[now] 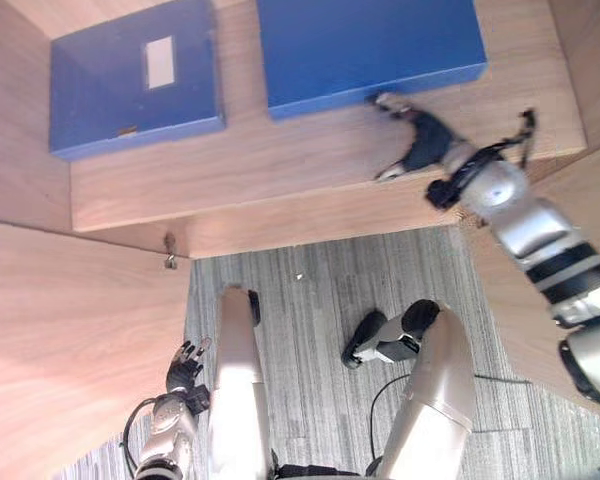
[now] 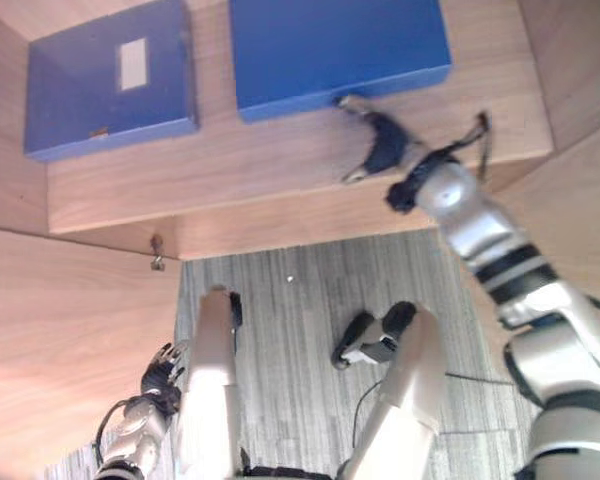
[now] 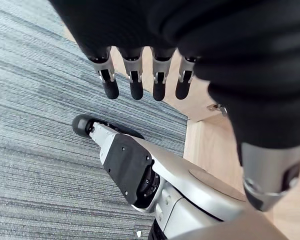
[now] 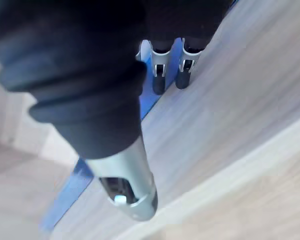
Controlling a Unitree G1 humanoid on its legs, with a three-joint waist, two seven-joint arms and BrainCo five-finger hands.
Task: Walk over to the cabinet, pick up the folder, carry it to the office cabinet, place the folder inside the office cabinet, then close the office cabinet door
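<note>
Fingers (image 3: pixel 136 82) of left hand (image 1: pixel 185 368) straight, empty, low beside cabinet door (image 1: pixel 70 340). Labelled folder (image 1: pixel 130 85) lay on shelf (image 1: pixel 260 170); plain folder (image 1: pixel 370 45) beside it, far edge cut off. Right hand (image 1: pixel 425 140) fingers (image 4: pixel 159 82) straight at plain folder's near edge, gripping nothing; contact blurred.

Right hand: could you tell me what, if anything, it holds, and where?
Nothing is held: the right hand has straight fingers at the near edge of the unlabelled blue folder.
</note>
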